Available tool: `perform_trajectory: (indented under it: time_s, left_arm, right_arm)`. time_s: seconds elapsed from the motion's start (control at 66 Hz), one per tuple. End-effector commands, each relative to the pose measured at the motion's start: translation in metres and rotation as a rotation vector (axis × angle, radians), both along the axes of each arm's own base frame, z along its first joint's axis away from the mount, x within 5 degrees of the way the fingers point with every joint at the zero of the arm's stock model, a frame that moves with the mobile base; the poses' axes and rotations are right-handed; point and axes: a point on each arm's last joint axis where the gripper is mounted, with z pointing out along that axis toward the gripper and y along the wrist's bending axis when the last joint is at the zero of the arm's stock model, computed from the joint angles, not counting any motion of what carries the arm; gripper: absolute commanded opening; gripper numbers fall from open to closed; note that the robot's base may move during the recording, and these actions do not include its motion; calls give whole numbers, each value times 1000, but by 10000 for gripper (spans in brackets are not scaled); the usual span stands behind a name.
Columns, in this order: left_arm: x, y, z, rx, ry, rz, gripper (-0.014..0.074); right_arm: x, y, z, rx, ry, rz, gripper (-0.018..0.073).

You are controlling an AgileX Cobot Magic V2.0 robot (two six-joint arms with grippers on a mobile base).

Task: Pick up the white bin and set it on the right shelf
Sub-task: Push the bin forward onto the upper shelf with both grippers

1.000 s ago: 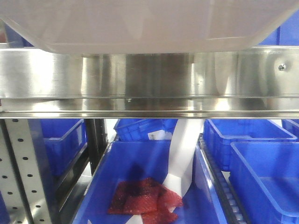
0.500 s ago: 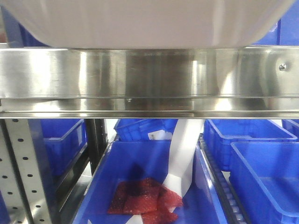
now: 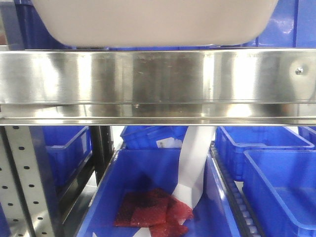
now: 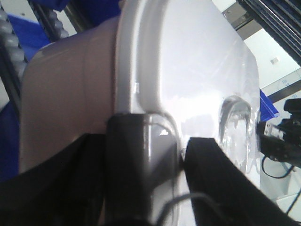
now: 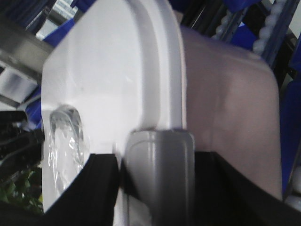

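Observation:
The white bin [image 3: 153, 22] fills the top of the front view, its pale underside hanging just above the broad steel rail of the right shelf [image 3: 158, 79]. In the left wrist view the bin [image 4: 188, 70] shows its glossy lid and recessed handle, and my left gripper [image 4: 146, 174] is shut on the grey end clasp [image 4: 138, 155]. From the right wrist the bin [image 5: 113, 70] appears mirrored, with my right gripper [image 5: 157, 188] shut on the other grey clasp [image 5: 160, 165]. Black fingers [image 5: 94, 193] press on either side of it.
Under the rail sit several blue bins [image 3: 276, 177]. The middle one [image 3: 148, 187] holds red bubble wrap [image 3: 150, 207] and a white paper strip [image 3: 195, 163]. A perforated upright [image 3: 22, 182] stands at the lower left. Roller tracks [image 5: 273, 28] and more blue bins lie behind the white bin.
In the front view the white bin has risen and moved farther away over the rail. Its underside now looks smaller, and blue shows at both upper corners.

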Motion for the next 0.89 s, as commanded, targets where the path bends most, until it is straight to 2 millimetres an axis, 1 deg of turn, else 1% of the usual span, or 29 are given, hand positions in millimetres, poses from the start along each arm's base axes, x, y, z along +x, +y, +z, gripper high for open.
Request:
perform_trajectory:
  time_s: [0.0,0.136,0.303,0.546,0.879]
  left_arm:
    - [-15,-14,27,-162,-33,-146,240]
    - [-3,-12,20,-164,-11,-97,239]
    - [10,-9,13,-162,2,-16,239]
    - [16,-5,14,-174,-7,66,239]
    - [17,-4,15,-194,-8,82,240]
  right_arm:
    - [-5,10,26,168,-60,77,397]
    - [7,7,17,174,-28,50,397]
    - [16,5,10,177,-8,26,397]
    - [26,1,7,201,1,-29,397]
    - [27,0,12,274,-11,-37,397]
